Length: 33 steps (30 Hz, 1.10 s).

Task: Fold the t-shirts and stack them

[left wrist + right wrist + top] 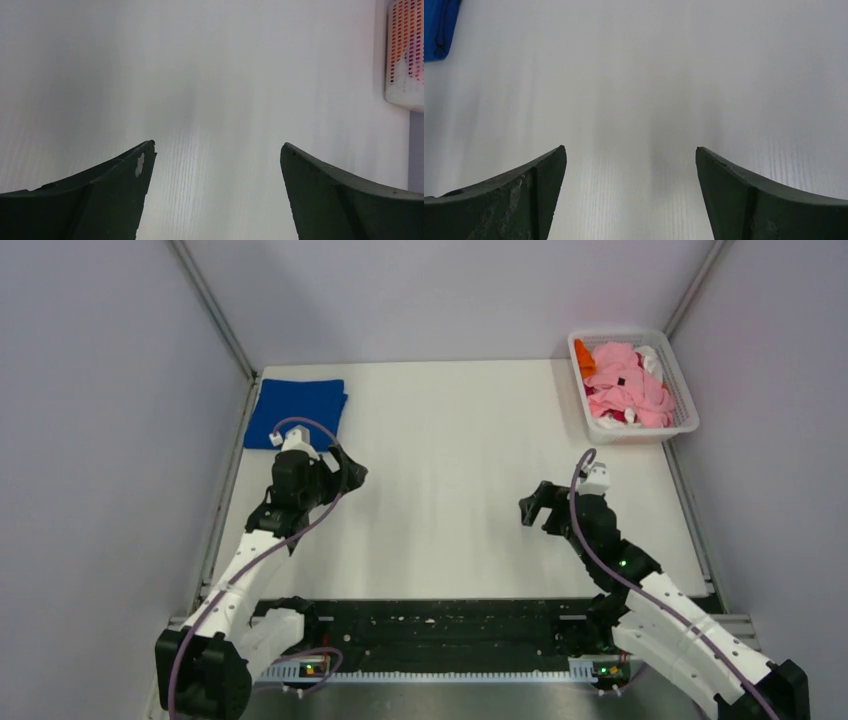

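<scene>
A folded royal blue t-shirt (297, 410) lies at the table's far left corner; a corner of the blue t-shirt (438, 27) shows at the top left of the right wrist view. Crumpled light pink t-shirts (628, 388), with bits of orange (585, 361), white and magenta among them, fill the white basket (684, 400) at the far right. My left gripper (349, 472) hovers open just in front of the blue shirt, holding nothing. My right gripper (534, 508) stands open over bare table right of centre, well short of the basket. Both wrist views show only white tabletop between the fingers.
The white lattice basket (406, 60) shows at the right edge of the left wrist view. Grey walls close in the table on three sides. A black rail (440, 630) with the arm bases runs along the near edge.
</scene>
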Each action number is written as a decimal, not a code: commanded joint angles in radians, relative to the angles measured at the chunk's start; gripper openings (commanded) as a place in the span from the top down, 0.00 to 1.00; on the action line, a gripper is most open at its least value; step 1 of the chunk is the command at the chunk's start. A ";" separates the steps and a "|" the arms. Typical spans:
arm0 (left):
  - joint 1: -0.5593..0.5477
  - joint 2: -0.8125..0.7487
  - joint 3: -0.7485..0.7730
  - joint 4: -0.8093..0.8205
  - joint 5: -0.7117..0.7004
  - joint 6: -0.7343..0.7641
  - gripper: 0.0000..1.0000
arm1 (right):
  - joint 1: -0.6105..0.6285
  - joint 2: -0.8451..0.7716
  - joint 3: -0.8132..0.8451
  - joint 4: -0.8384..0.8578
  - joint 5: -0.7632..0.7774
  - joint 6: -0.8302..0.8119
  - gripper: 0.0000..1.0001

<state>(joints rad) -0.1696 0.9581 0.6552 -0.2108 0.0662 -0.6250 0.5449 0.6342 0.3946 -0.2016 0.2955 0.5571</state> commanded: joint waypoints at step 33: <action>-0.002 0.185 0.156 0.107 0.042 0.043 0.01 | -0.694 1.356 1.384 -0.103 -0.051 -0.266 0.03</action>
<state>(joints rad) -0.1696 1.1358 0.7567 -0.1272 0.1154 -0.6079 -0.1432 1.8530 1.6218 -0.2684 0.2844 0.3328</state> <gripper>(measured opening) 0.990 0.977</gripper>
